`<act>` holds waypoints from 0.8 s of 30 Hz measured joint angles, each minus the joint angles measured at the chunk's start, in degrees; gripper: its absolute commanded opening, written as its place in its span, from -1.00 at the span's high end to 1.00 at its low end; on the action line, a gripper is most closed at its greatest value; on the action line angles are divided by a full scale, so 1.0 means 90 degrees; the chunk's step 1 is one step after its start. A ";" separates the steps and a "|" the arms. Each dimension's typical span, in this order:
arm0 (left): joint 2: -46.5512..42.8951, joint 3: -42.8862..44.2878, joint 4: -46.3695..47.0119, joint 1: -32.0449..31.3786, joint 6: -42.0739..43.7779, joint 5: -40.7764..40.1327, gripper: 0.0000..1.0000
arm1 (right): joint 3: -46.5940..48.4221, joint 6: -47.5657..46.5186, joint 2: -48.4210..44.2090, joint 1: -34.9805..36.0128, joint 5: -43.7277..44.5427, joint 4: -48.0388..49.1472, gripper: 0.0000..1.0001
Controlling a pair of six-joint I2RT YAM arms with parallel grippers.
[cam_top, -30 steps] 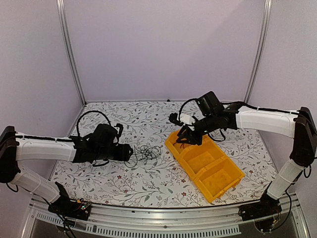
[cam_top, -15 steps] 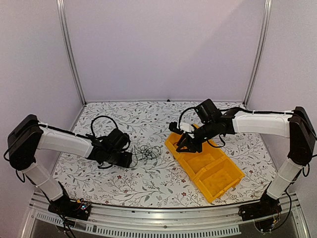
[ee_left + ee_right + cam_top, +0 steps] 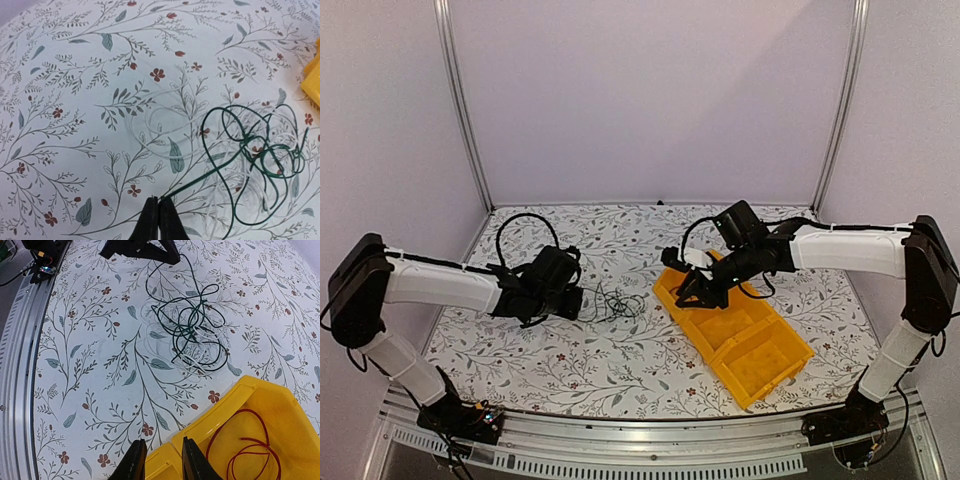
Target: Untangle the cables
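Top view: you see a flower-patterned table [image 3: 620, 370] with an arm reaching in from each side. The left gripper [image 3: 582, 300] sits low near the table's middle, just beside a loose tangle of dark cable [image 3: 615, 303]. A yellow bin [image 3: 772, 385] with three compartments lies slantwise on the right half, one end toward the near right corner. The right gripper [image 3: 688, 290] hangs over the bin's other end, the one closest to the tangle.

Left wrist view: the left gripper [image 3: 159, 207] has its fingers pressed together, pinching one end of the dark cable [image 3: 248, 143] (it reads dark green here). The rest of the dark cable loops away across the cloth, lying over the pale coils of a white cable [image 3: 252, 182].

Right wrist view: the right gripper [image 3: 164, 455] has its fingers a narrow way apart, with the bin [image 3: 280, 405] rim showing between them; you cannot tell whether they touch it. A red cable [image 3: 247, 445] lies coiled inside the end compartment. Beyond the bin, the dark cable [image 3: 192, 322] and white cable [image 3: 197, 362] lie knotted together on the table, with the left gripper [image 3: 170, 260] at their far side
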 measured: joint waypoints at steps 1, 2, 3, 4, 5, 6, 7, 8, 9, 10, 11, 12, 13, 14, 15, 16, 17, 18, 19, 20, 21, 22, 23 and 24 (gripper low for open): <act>-0.0238 0.0000 0.0000 -0.0010 0.0083 -0.0034 1.00 | 0.0002 0.0000 0.0000 0.0000 -0.0005 -0.0005 0.41; -0.0537 0.0000 0.0012 -0.0034 0.0187 -0.0061 1.00 | 0.0012 0.0000 0.0000 0.0000 -0.0010 -0.0022 0.39; -0.0787 0.0005 0.0022 -0.0046 0.0262 -0.0087 1.00 | 0.0063 0.0000 0.0000 0.0002 -0.0015 -0.0085 0.38; -0.1151 0.0017 0.0041 -0.0073 0.0393 -0.0124 1.00 | 0.0153 0.0002 0.0000 0.0010 -0.0015 -0.0163 0.37; -0.1491 0.0041 0.0063 -0.0104 0.0512 -0.0151 1.00 | 0.0301 0.0000 0.0000 0.0022 -0.0010 -0.0228 0.36; -0.1778 0.0080 0.0075 -0.0136 0.0610 -0.0160 1.00 | 0.0466 -0.0002 0.0000 0.0056 0.0000 -0.0304 0.34; -0.2115 0.0151 0.0095 -0.0172 0.0729 -0.0160 1.00 | 0.0743 -0.0005 0.0000 0.0092 0.0024 -0.0393 0.32; -0.2365 0.0223 0.0109 -0.0194 0.0818 -0.0148 1.00 | 0.0952 -0.0007 0.0000 0.0126 0.0041 -0.0449 0.29; -0.2616 0.0325 0.0114 -0.0211 0.0916 -0.0134 0.99 | 0.1239 -0.0015 0.0000 0.0177 0.0068 -0.0493 0.26; -0.2829 0.0440 0.0114 -0.0216 0.1005 -0.0102 0.99 | 0.1588 -0.0022 0.0002 0.0248 0.0104 -0.0525 0.23; -0.3011 0.0554 0.0119 -0.0216 0.1093 -0.0068 0.98 | 0.1855 -0.0015 0.0002 0.0304 0.0117 -0.0534 0.20; -0.3169 0.0665 0.0121 -0.0216 0.1180 -0.0015 0.98 | 0.2164 0.0002 0.0002 0.0367 0.0119 -0.0556 0.16; -0.3305 0.0777 0.0124 -0.0219 0.1263 0.0041 0.97 | 0.2499 0.0019 0.0024 0.0430 0.0117 -0.0559 0.13; -0.3402 0.0862 0.0117 -0.0221 0.1338 0.0087 0.97 | 0.2742 0.0044 0.0044 0.0474 0.0112 -0.0551 0.08; -0.3458 0.0930 0.0114 -0.0223 0.1387 0.0143 0.97 | 0.3036 0.0068 0.0092 0.0539 0.0104 -0.0549 0.05; -0.3495 0.1008 0.0107 -0.0226 0.1447 0.0223 0.96 | 0.3262 0.0102 0.0148 0.0593 0.0095 -0.0522 0.01; -0.3502 0.1056 0.0107 -0.0231 0.1494 0.0284 0.95 | 0.3473 0.0121 0.0219 0.0646 0.0090 -0.0505 0.00; -0.3502 0.1093 0.0092 -0.0236 0.1532 0.0384 0.95 | 0.3614 0.0138 0.0291 0.0692 0.0087 -0.0478 -0.01; -0.3497 0.1110 0.0083 -0.0248 0.1559 0.0469 0.95 | 0.3769 0.0146 0.0393 0.0746 0.0090 -0.0454 -0.02; -0.3492 0.1115 0.0061 -0.0265 0.1598 0.0561 0.95 | 0.3895 0.0148 0.0515 0.0809 0.0095 -0.0418 -0.02; -0.3478 0.1117 0.0039 -0.0291 0.1627 0.0658 0.95 | 0.4014 0.0151 0.0648 0.0867 0.0102 -0.0401 -0.03; -0.3461 0.1120 0.0012 -0.0325 0.1654 0.0724 0.95 | 0.4119 0.0160 0.0799 0.0930 0.0107 -0.0379 -0.03; -0.3441 0.1120 -0.0019 -0.0362 0.1673 0.0797 0.95 | 0.4214 0.0170 0.0959 0.0986 0.0109 -0.0364 -0.03; -0.3424 0.1120 -0.0044 -0.0391 0.1678 0.0850 0.95 | 0.4274 0.0187 0.1107 0.1032 0.0102 -0.0347 -0.04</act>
